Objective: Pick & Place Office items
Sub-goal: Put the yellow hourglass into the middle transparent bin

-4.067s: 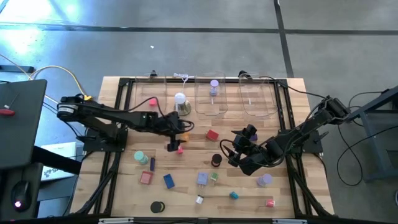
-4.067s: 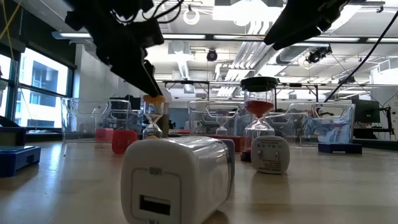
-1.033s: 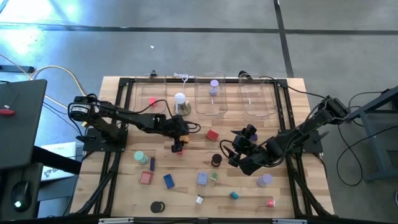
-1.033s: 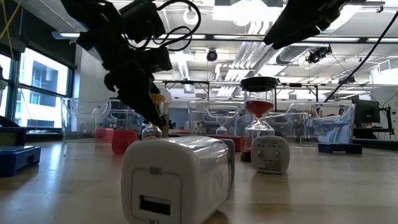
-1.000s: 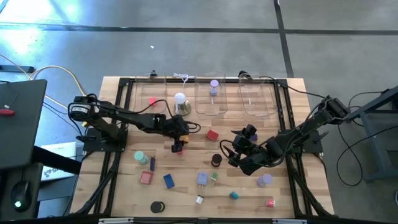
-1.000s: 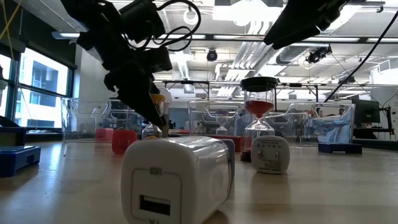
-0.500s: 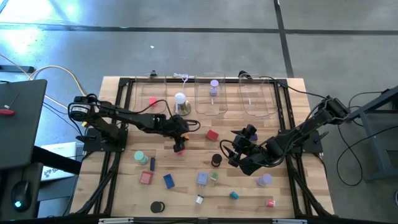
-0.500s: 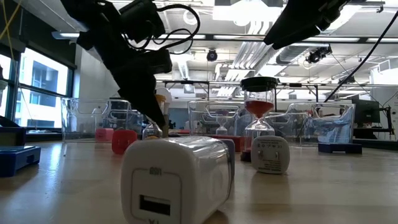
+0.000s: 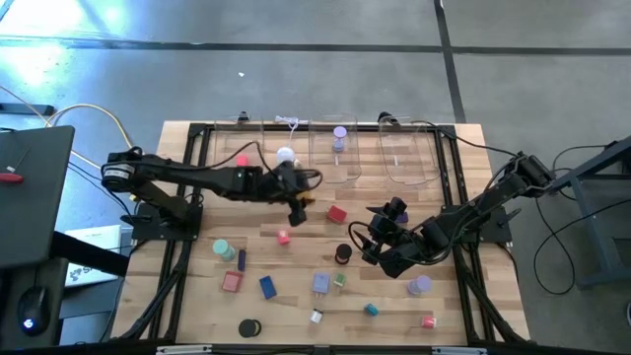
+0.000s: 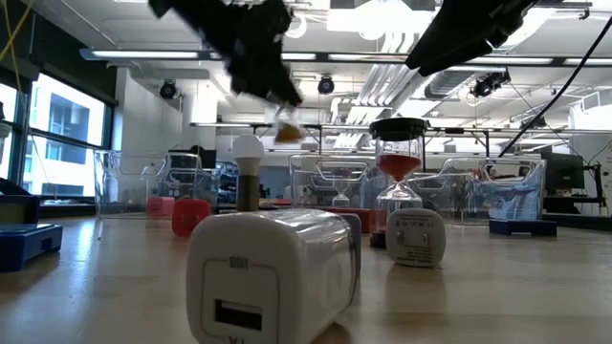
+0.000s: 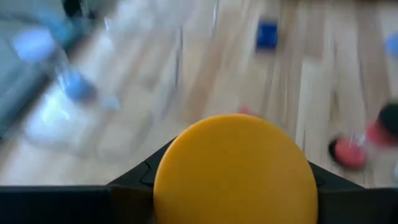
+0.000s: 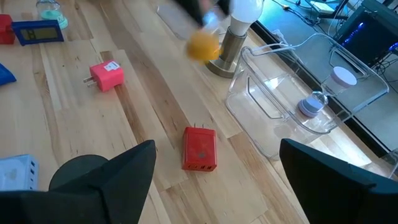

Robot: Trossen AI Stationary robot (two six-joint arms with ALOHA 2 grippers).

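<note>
My left gripper [image 9: 297, 208] is shut on a small orange-yellow piece [image 11: 236, 168], one of the office items, and holds it in the air over the table's middle, near the white bulb on a silvery base [image 9: 287, 161]. The low view shows the piece [image 10: 284, 132] as a blur to the right of the bulb [image 10: 248, 170]. Other office items lie scattered on the wood: a pink piece [image 9: 284, 237], a red block [image 9: 337, 213], a teal cylinder [image 9: 223, 248] and a blue block [image 9: 267, 287]. My right gripper [image 9: 379, 244] waits open at the right, over a red plug block [image 12: 199, 148]. My left gripper pinches the orange-yellow piece between its two fingers, which stand at either side [image 11: 163, 182] of its round end. The fingers come slanting down from the table's left. The piece is lifted clear of the table.
Three clear containers [image 9: 401, 158] stand along the far edge, and the middle one holds a purple-capped piece [image 9: 339, 136]. A white charger [image 10: 273, 272] lies close to the low camera. A black-topped hourglass with red sand [image 10: 399, 177] stands beside my right arm.
My left gripper has risen from the table with the orange-yellow piece and gone a little toward the far right, near the bulb. The piece, which stood on the wood beside the pink piece, now hangs clear. The pink piece stays where it was.
</note>
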